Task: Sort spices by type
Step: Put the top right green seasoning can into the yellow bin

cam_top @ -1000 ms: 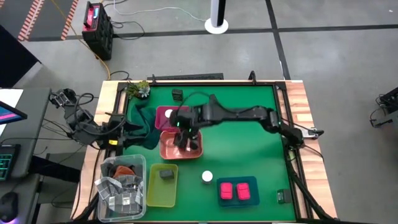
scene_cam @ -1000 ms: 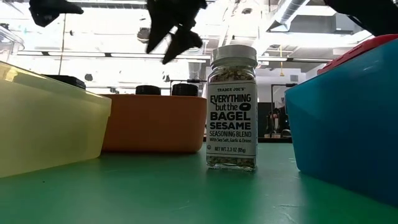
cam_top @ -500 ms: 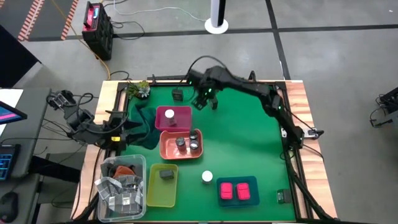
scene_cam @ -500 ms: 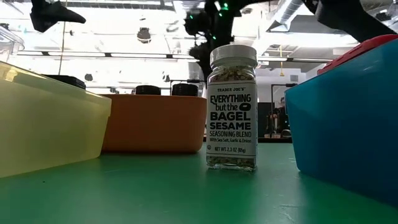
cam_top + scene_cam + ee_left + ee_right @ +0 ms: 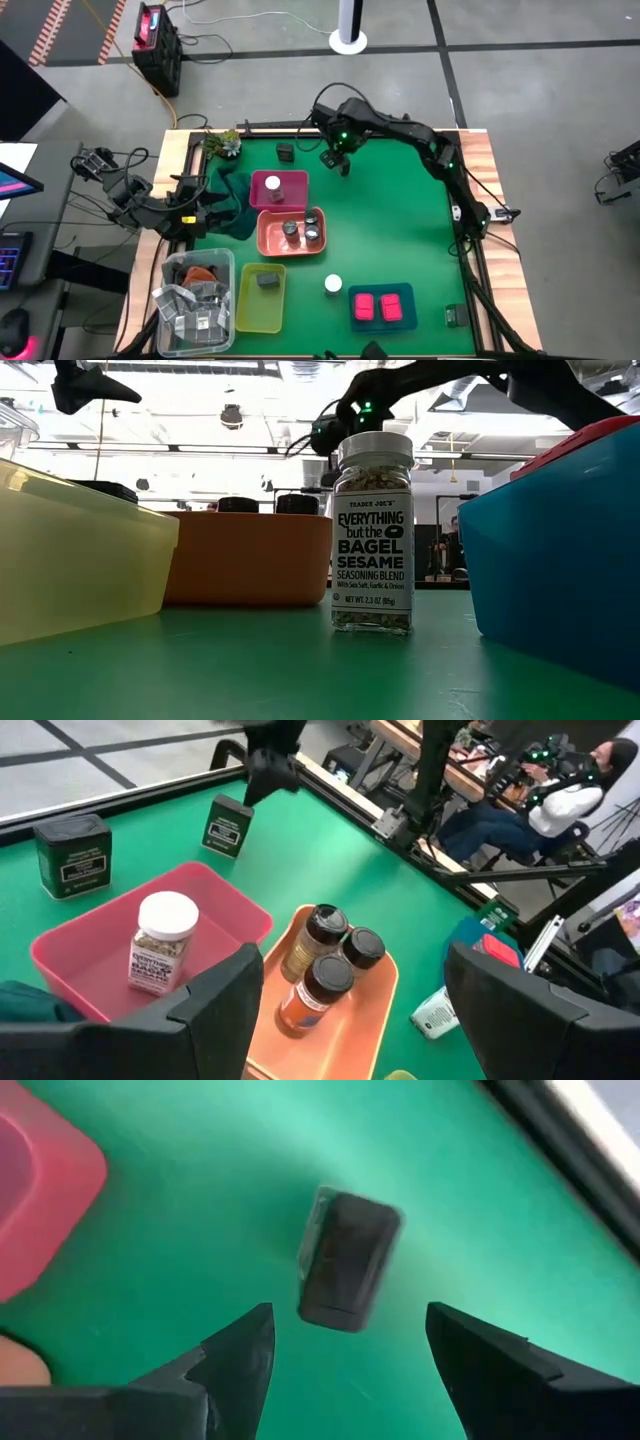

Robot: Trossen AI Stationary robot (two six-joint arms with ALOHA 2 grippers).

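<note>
Having left the orange tray, the right gripper now hangs open-jawed over a dark box near the table's far edge, apparently aiming to grasp it. Left gripper waits open at the left edge.

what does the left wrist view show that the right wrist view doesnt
Only the left wrist view shows the white-capped jar in the pink tray, the orange tray with three dark-lidded jars, and a seated person beyond the table. Both wrist views show the right gripper, open. Both show the dark box on the green mat.
</note>
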